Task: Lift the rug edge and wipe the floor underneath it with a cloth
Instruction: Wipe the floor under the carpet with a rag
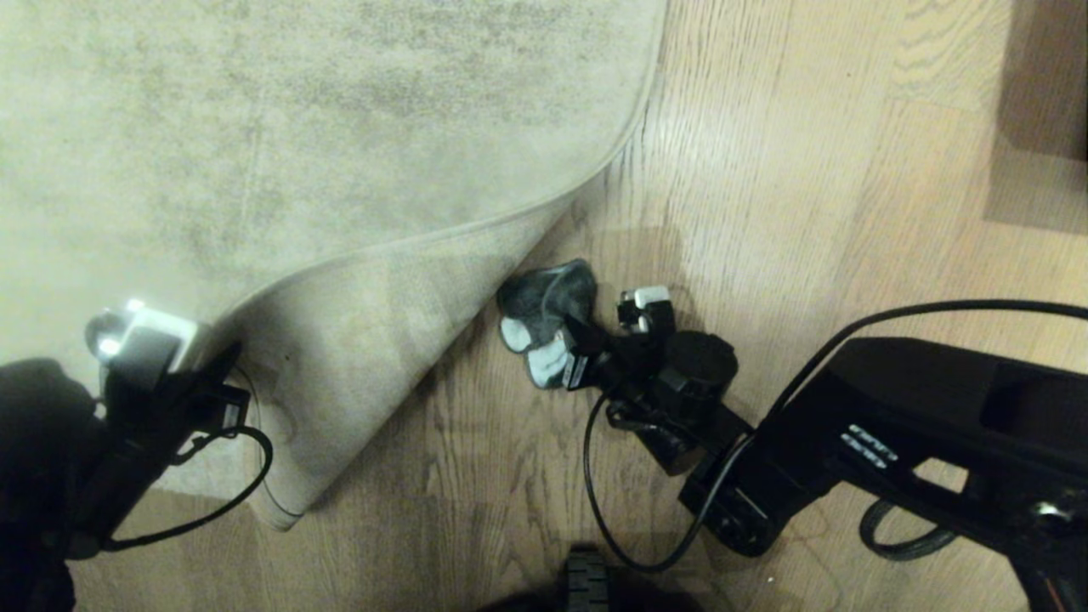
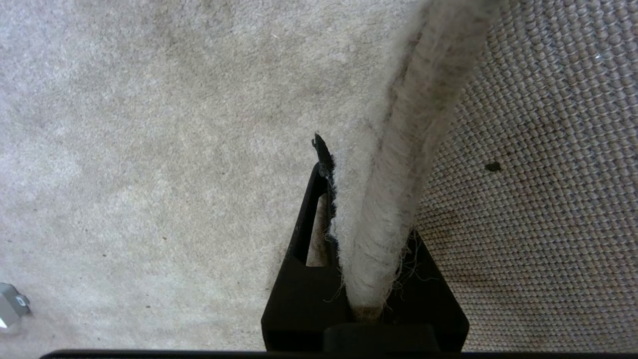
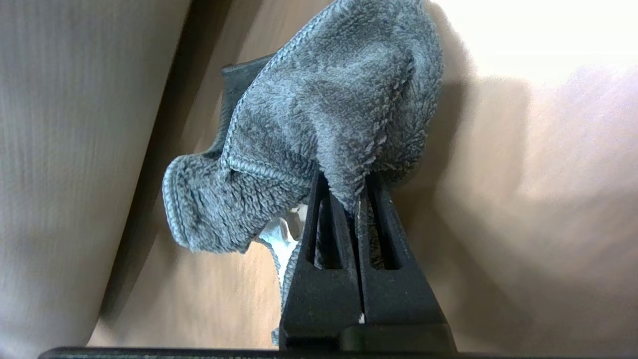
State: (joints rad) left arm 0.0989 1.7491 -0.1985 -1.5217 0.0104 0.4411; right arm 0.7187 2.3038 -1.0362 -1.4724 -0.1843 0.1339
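The pale grey-beige rug (image 1: 255, 127) covers the upper left of the head view. Its near corner is lifted and turned up, so the woven underside (image 1: 374, 340) faces me. My left gripper (image 1: 208, 365) is shut on the rug edge (image 2: 398, 149), with pile (image 2: 149, 149) on one side and backing (image 2: 538, 174) on the other. My right gripper (image 1: 568, 344) is low over the wood floor (image 1: 765, 212), just right of the raised flap, and is shut on the dark grey cloth (image 1: 548, 302). The cloth (image 3: 329, 99) bunches beyond the gripper (image 3: 349, 187), close to the rug underside (image 3: 60, 149).
A dark brown rectangular patch (image 1: 1045, 110) lies at the far right. A black cable (image 1: 595, 493) loops from the right wrist over the floor. A black ribbed part (image 1: 586, 586), probably of my base, shows at the bottom edge. A small grey object (image 2: 12, 304) lies on the rug.
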